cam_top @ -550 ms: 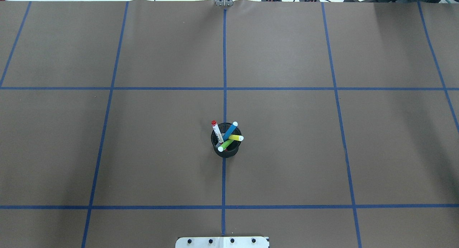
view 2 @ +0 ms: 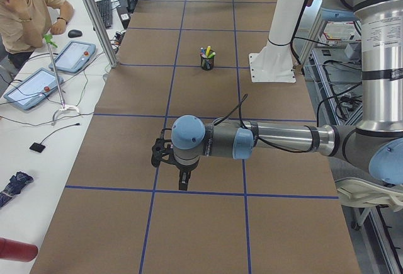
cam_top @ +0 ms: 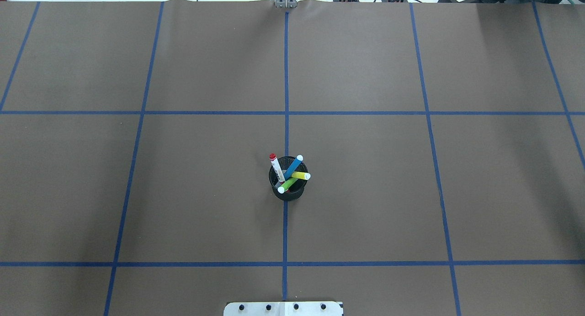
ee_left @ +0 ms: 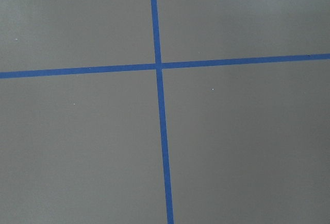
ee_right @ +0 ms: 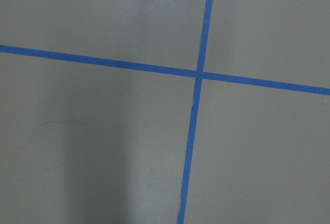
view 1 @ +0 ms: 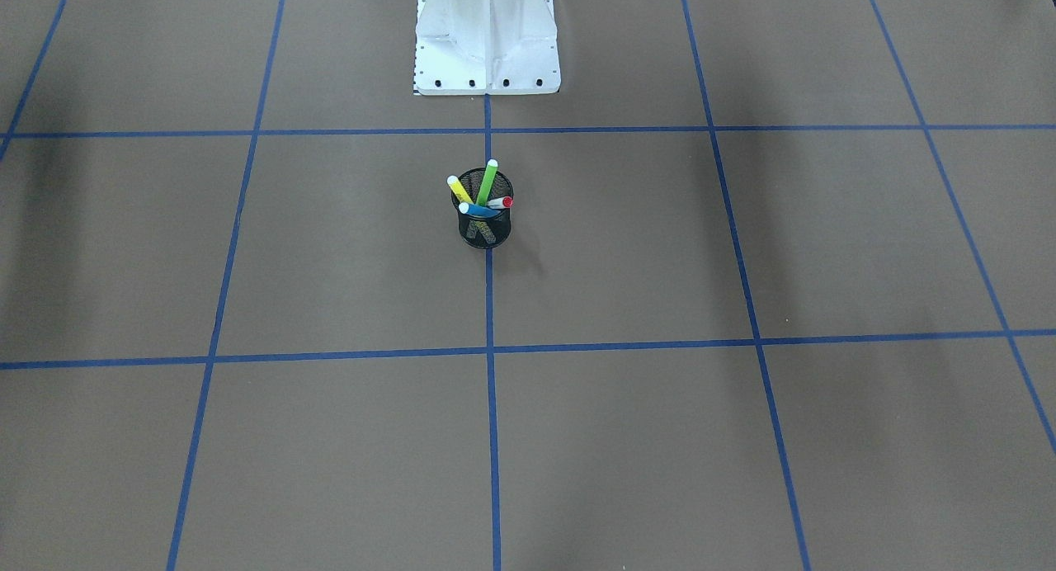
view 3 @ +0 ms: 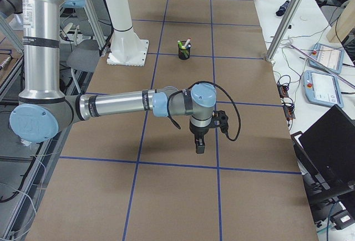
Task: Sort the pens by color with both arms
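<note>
Since the blue pen (cam_top: 292,166), green pen (cam_top: 289,184), yellow pen (cam_top: 300,175) and red-capped white pen (cam_top: 276,166) all lean in one black mesh cup (cam_top: 288,196), midway between the tabletop's (cam_top: 365,192) end edges, no sorting is done yet. All four are left to pick out. The left gripper (view 2: 182,181) and right gripper (view 3: 198,144) hang near opposite end edges, well apart from the cup. I cannot tell whether either is spread or pressed together.
</note>
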`<state>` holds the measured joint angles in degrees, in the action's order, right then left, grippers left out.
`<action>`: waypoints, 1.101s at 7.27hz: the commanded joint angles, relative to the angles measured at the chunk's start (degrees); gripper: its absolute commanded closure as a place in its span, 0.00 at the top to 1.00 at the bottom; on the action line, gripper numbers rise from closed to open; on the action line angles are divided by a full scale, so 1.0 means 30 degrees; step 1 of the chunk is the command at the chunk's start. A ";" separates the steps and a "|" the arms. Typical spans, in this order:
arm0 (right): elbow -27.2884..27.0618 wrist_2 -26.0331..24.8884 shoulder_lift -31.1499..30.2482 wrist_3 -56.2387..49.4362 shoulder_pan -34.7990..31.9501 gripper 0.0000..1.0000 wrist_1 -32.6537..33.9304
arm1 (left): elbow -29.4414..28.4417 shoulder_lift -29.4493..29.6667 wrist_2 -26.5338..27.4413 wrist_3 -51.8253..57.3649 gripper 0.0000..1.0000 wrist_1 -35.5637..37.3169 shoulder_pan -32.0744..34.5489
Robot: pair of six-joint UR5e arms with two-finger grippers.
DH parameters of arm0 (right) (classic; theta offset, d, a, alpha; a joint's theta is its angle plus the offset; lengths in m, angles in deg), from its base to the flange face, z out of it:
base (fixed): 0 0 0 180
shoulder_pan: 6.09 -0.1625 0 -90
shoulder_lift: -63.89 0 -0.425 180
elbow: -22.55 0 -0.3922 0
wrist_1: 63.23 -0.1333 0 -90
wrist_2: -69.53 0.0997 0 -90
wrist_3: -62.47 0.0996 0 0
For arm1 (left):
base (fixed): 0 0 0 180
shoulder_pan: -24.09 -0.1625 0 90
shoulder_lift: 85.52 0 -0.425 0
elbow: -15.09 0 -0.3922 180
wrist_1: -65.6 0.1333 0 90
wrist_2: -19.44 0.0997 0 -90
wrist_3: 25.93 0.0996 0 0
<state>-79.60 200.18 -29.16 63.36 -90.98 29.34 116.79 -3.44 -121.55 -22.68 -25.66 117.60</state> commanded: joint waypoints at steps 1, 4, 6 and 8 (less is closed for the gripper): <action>-0.0051 0.0075 0.0777 0.0055 0.0200 1.00 -0.0007 | 0.0112 0.0175 0.0035 0.0116 1.00 -0.0020 0.0000; -0.0110 0.0658 0.2648 0.0084 0.1427 1.00 -0.0007 | 0.0552 0.0700 -0.0198 0.0058 1.00 -0.0746 0.0000; -0.0255 0.1714 0.4433 0.1513 0.2335 1.00 -0.0036 | 0.0494 0.0849 -0.0198 0.0028 1.00 -0.2069 -0.0029; -0.0432 0.2154 0.6425 0.2367 0.3767 1.00 -0.0007 | 0.0523 0.0938 -0.0810 0.0029 1.00 -0.2884 -0.0029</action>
<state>-80.66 205.84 -13.82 68.96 -82.46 29.29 118.38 -0.78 -122.94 -22.55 -32.34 117.53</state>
